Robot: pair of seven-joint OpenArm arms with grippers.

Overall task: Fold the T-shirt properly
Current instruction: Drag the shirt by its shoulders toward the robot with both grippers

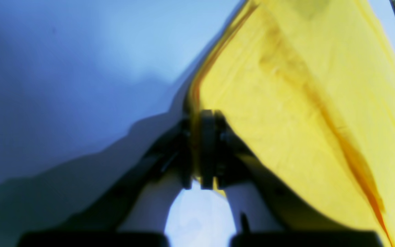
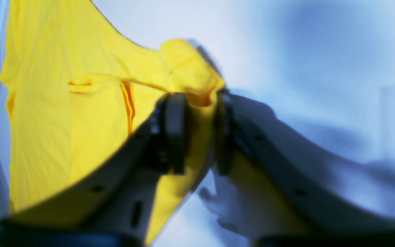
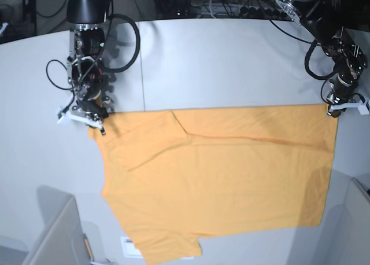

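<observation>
On the grey table [image 3: 231,62]: orange-yellow T-shirt [image 3: 231,178], spread flat, far edge folded over. Left gripper [image 1: 202,147] and right gripper [image 2: 197,133] each pinch one far corner, apparently to keep that edge taut for folding.

No readable text, label or number shows anywhere.

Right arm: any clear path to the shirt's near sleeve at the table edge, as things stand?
Probably not yet: the right gripper looks clamped on the T-shirt's far shoulder corner. Only the flat shirt lies between, so releasing first should free it.
</observation>
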